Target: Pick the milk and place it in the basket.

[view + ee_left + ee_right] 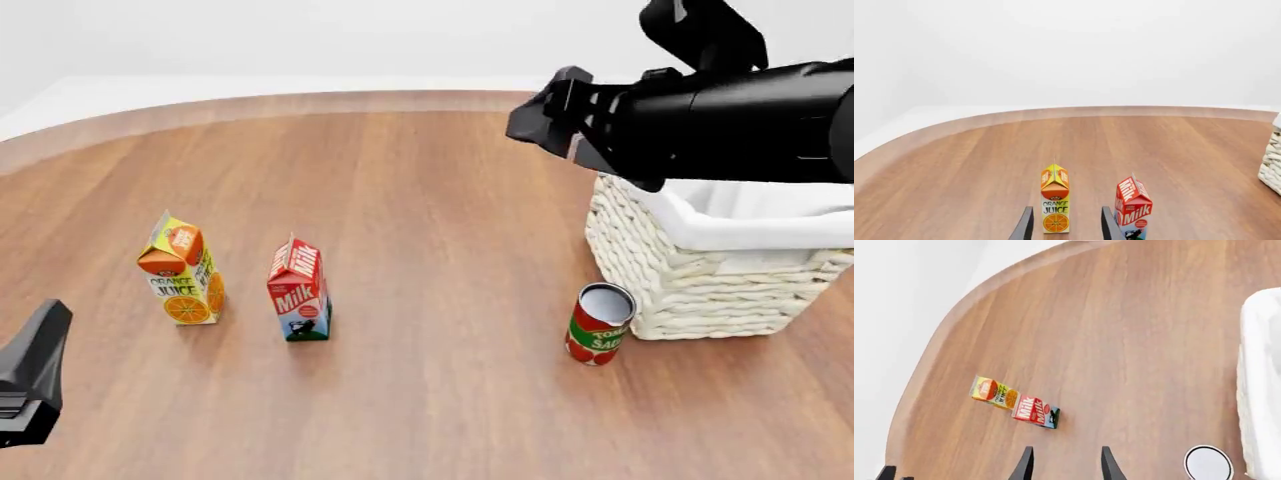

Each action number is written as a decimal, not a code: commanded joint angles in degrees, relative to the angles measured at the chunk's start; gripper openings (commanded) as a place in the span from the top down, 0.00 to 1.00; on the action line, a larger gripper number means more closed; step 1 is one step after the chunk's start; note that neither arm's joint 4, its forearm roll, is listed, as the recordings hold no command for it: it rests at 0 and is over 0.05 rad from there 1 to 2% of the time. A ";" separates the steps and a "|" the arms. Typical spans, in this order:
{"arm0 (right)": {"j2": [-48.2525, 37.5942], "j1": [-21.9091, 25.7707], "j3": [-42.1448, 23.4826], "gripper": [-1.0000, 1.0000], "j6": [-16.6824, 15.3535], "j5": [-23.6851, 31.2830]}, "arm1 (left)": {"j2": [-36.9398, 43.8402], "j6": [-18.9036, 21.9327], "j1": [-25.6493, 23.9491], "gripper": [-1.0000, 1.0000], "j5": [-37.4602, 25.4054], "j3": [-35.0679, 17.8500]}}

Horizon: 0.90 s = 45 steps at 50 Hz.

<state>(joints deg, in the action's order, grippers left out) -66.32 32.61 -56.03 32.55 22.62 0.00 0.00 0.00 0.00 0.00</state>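
While the milk carton point(299, 290) stands upright on the worktop point(441, 230) beside the orange juice carton point(180, 270), well apart from the wicker basket point(707, 270), both the left hand point(1066, 225) and right hand point(1066, 465) are spread, empty.

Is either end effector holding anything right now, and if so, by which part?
Nothing is held. Both end effectors, left and right, are open and empty; the milk stands untouched on the table.

Even, bright light is filling all views; the round brown wooden table point(441, 240) is showing only faint soft shadows, everything staying sharp, without glare.
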 commanded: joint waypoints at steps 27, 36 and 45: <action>-22.33 5.26 -12.54 0.00 3.54 -2.62 | 0.00 0.00 0.00 0.00 0.00 0.00; -26.68 6.51 -16.41 0.00 3.61 -3.00 | 0.00 0.00 0.00 0.00 0.00 0.00; -31.07 7.70 -20.86 0.00 3.37 -2.76 | 0.00 0.00 0.00 0.00 0.00 0.00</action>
<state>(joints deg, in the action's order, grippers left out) -92.64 38.98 -72.42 35.89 19.89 0.00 0.00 0.00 0.00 0.00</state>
